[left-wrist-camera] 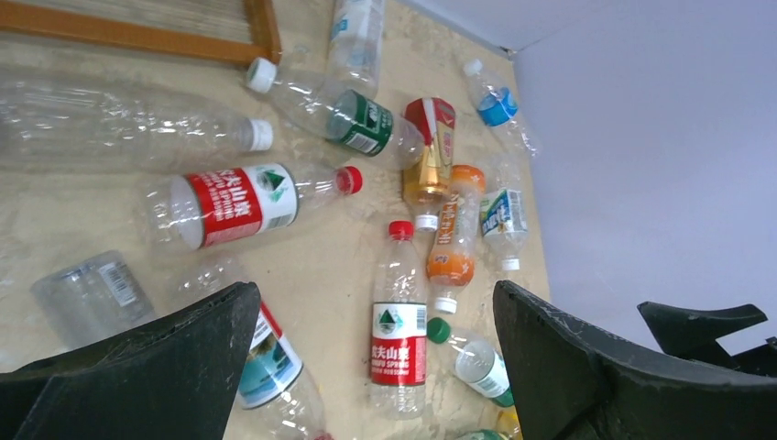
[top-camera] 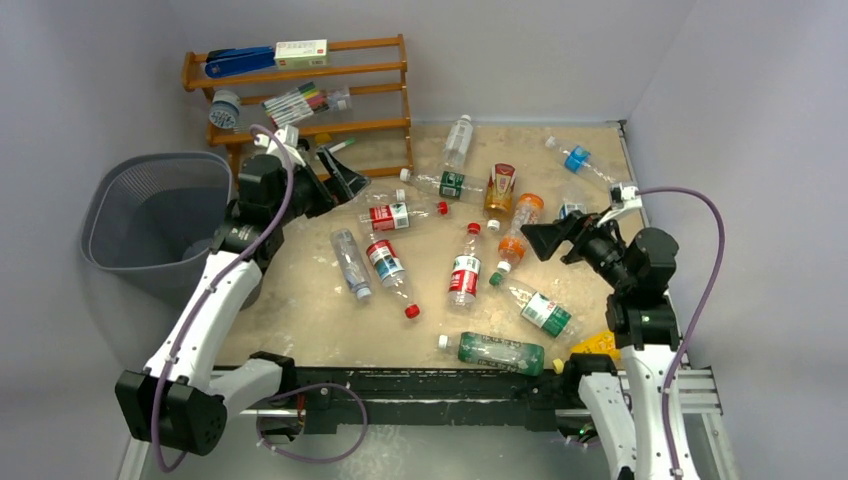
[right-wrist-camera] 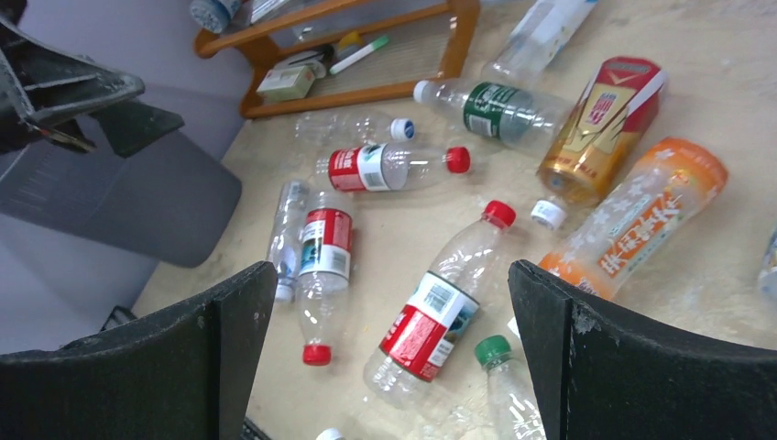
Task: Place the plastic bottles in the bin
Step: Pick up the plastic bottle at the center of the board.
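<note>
Several plastic bottles lie scattered on the tan table, among them a red-labelled clear bottle (top-camera: 465, 272), an orange bottle (top-camera: 519, 225) and a green bottle (top-camera: 497, 352) near the front edge. The grey bin (top-camera: 130, 262) stands off the table's left edge. My left gripper (top-camera: 345, 178) hangs open above the table's back left, just right of the bin, with nothing held. In the left wrist view the left gripper (left-wrist-camera: 374, 289) frames the red-labelled bottle (left-wrist-camera: 399, 335) far below. My right gripper (top-camera: 550, 240) is open and empty above the bottles at the right; the right wrist view shows the right gripper (right-wrist-camera: 392, 268) over a red-labelled bottle (right-wrist-camera: 431, 316).
An orange wooden rack (top-camera: 310, 90) with markers and boxes stands at the back left, close behind the left gripper. Grey walls close off the back and right. A yellow object (top-camera: 597, 345) lies by the right arm's base.
</note>
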Robot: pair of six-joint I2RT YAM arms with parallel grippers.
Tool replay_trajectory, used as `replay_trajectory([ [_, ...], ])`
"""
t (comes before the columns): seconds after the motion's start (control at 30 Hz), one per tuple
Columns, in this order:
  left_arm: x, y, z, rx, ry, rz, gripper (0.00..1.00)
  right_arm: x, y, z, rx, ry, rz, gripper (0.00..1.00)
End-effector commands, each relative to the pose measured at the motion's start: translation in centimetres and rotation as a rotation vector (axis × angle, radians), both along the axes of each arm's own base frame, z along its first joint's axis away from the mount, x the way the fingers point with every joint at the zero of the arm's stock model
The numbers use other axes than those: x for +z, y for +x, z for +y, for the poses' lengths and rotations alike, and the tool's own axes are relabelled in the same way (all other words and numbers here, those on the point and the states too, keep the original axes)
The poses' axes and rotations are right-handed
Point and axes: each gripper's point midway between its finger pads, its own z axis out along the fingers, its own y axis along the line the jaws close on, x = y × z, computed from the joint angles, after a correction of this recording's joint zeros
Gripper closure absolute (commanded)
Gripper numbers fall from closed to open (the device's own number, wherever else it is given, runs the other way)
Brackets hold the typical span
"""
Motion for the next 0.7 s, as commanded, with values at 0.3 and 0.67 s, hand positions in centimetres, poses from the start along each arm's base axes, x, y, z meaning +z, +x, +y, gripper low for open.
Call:
replay_trajectory([
  [0.3,2.7,-0.6,1.5,0.123,0.246,0.005,0.0,0.1,3.3,0.9,0.058,0.047,0.111,0.0],
  [0.67,1.4,-1.0,-2.9,0.302,0.819,-0.07,0.0,-0.7,8.3,1.4,0.069,-0.031,0.172,0.0],
])
